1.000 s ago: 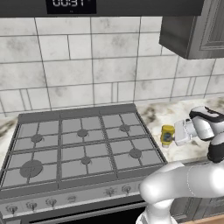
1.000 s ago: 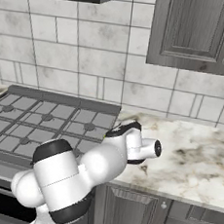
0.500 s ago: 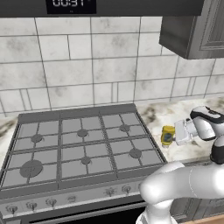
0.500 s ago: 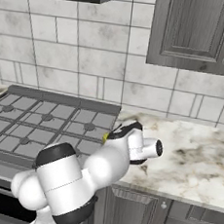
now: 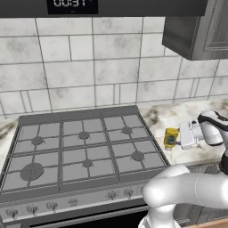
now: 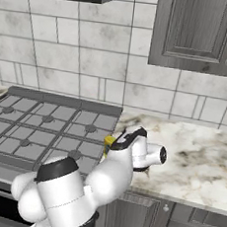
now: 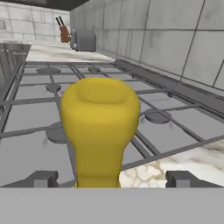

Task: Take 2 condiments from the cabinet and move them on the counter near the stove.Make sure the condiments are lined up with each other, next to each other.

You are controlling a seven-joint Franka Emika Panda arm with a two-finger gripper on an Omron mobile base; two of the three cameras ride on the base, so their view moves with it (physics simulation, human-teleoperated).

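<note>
One yellow bottle [image 5: 170, 137] stands mid-frame on the counter [image 5: 178, 118]; my tool [image 7: 111, 178], released, should retreat straight, avoiding a tip.

- The left base view looks forward and down from behind the arm's left over the stove [image 5: 84, 151].
- The right base view looks from behind its right, sharing stove and counter [image 6: 205, 160].
- The hand view sits close behind the yellow squeeze bottle [image 7: 99, 127], facing across the burners.
</note>
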